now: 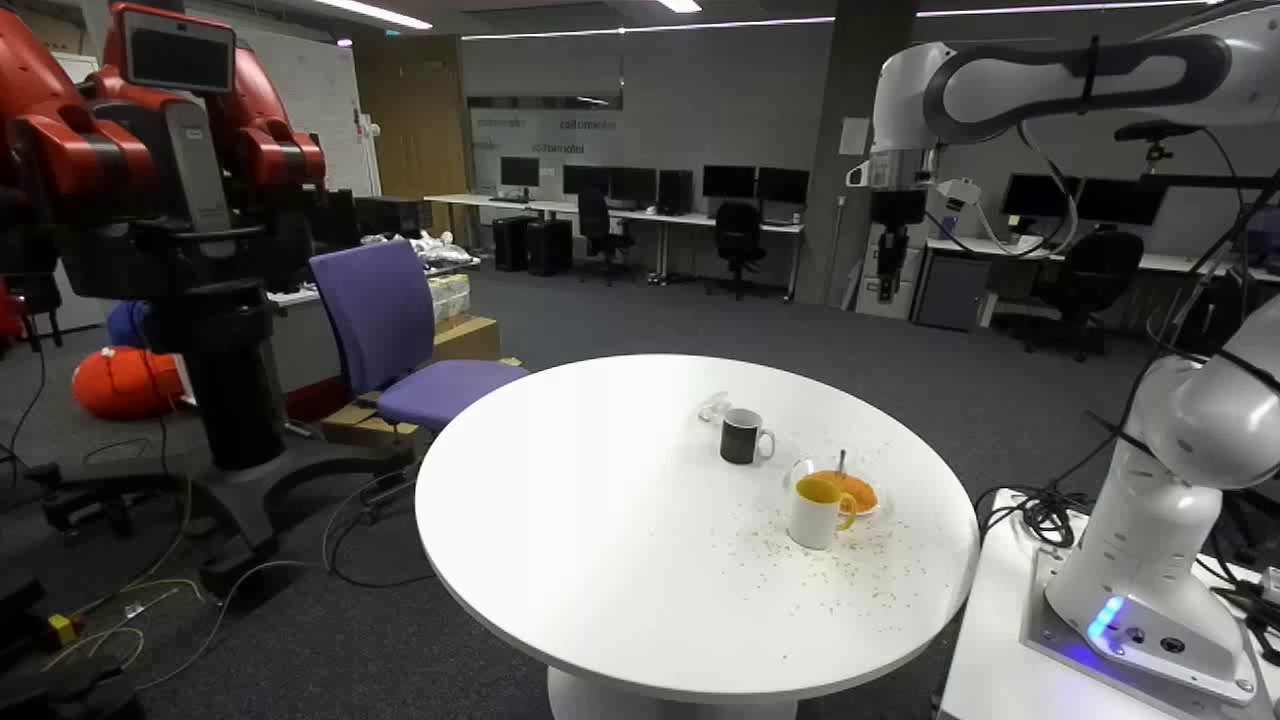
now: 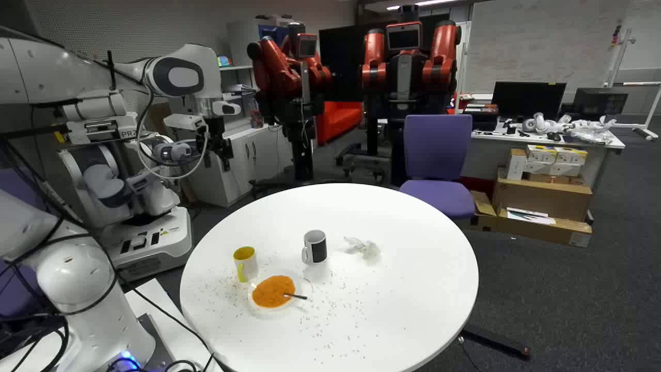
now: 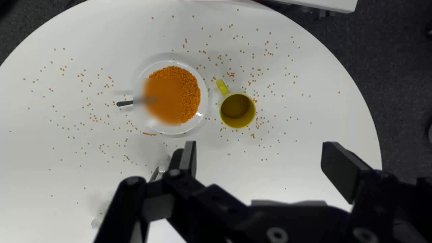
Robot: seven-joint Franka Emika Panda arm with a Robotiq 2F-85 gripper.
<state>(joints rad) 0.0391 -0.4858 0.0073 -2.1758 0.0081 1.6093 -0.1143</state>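
1. Well back in an exterior view, we see two red robots (image 2: 404,77) on dark pedestals.
2. Before us is the bench (image 2: 413,310), round, smooth and white.
3. A purple chair (image 2: 438,150) with a flat, squarish back stands just beside it.
4. We have the end effector (image 3: 258,160) high above the bench, its two dark fingers spread wide.
5. Below it on the bench lies a glossy round plate (image 3: 204,96), heaped with fine orange grains (image 3: 190,94); we find part of the heap blurred in the wrist view.
6. Just beside the plate, a yellow-and-white mug (image 1: 812,520) stands upright; in this exterior view it blocks part of the plate.
7. Near them, a cylindrical black-and-white mug (image 2: 316,248) stands upright; the end effector covers most of it in our wrist view.
8. Near that mug lies crumpled, see-through wrapping (image 2: 366,249).
9. A slim, dark handle (image 3: 125,103) juts from the heap over the rim.
10. We see stray grains (image 3: 231,74) scattered around the plate.
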